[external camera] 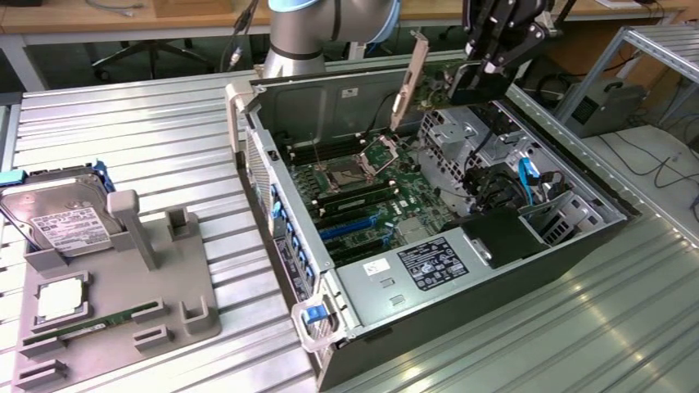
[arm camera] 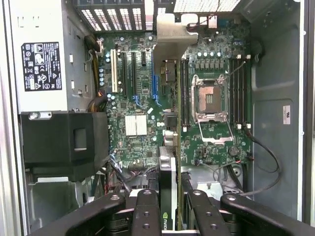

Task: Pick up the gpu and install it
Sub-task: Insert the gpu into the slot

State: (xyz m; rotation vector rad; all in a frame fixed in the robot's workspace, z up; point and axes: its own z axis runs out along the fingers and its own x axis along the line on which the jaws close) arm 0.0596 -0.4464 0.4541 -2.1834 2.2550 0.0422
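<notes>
Gripper [external camera: 492,70] jaws clamped on gpu [arm camera: 167,172] above open case [external camera: 492,327]; best keep card upright (bracket on exterior view's left), align w/ blue slot [arm camera: 155,86].

Thin dark gpu [arm camera: 167,167] with silver end bracket [arm camera: 172,34], edge-on, aloft above the motherboard [arm camera: 140,91]

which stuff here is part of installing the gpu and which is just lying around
In the job: gpu, hand gripping it, open computer case, motherboard.

Lying about: hard drive, memory stick, grey holder tray.
</notes>
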